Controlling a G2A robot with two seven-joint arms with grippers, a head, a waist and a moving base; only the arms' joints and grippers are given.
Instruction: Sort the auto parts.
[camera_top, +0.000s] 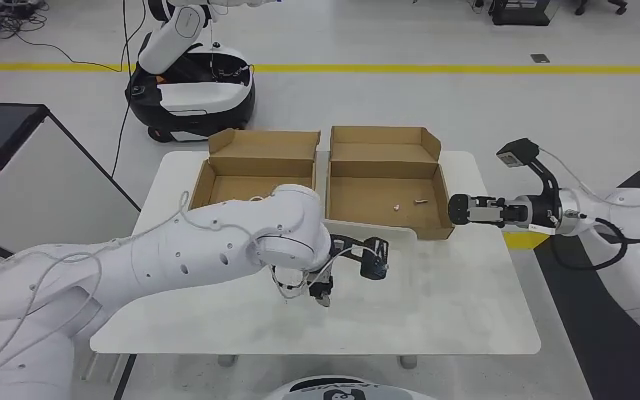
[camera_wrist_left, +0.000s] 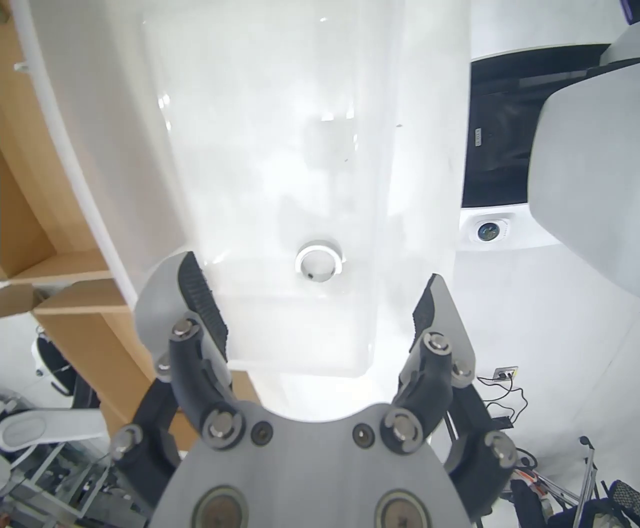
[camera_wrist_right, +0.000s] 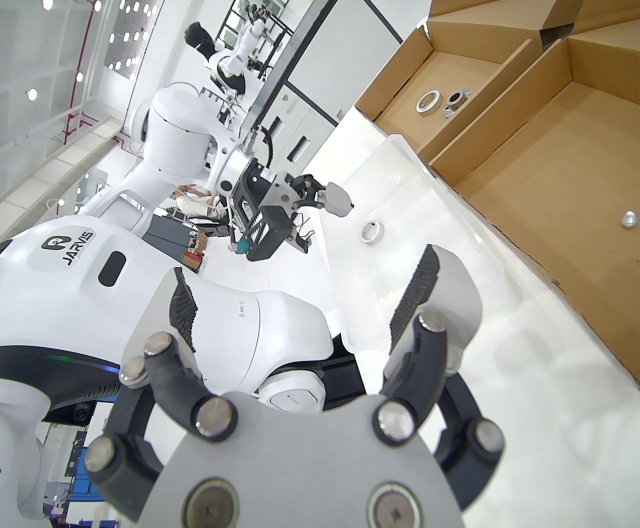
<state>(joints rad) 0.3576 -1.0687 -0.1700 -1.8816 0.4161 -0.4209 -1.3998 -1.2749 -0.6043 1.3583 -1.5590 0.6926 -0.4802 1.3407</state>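
Top view: left gripper (camera_wrist_left: 311, 270), jaws spread wide, over a metal ring (camera_wrist_left: 319, 261) lying in a clear tray (camera_wrist_left: 280, 150), its walls hard to trace against the white table (camera_top: 470, 300); right gripper (camera_wrist_right: 305, 275), jaws parted, beside a cardboard box (camera_top: 385, 140) holding small parts (camera_wrist_right: 627, 218) too tiny to identify; grey floor (camera_top: 400, 100), yellow line (camera_top: 420, 68).

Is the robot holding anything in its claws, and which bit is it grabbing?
Nothing is held. The left gripper is open, with a metal ring lying ahead of it, untouched. The right gripper is open and empty too.
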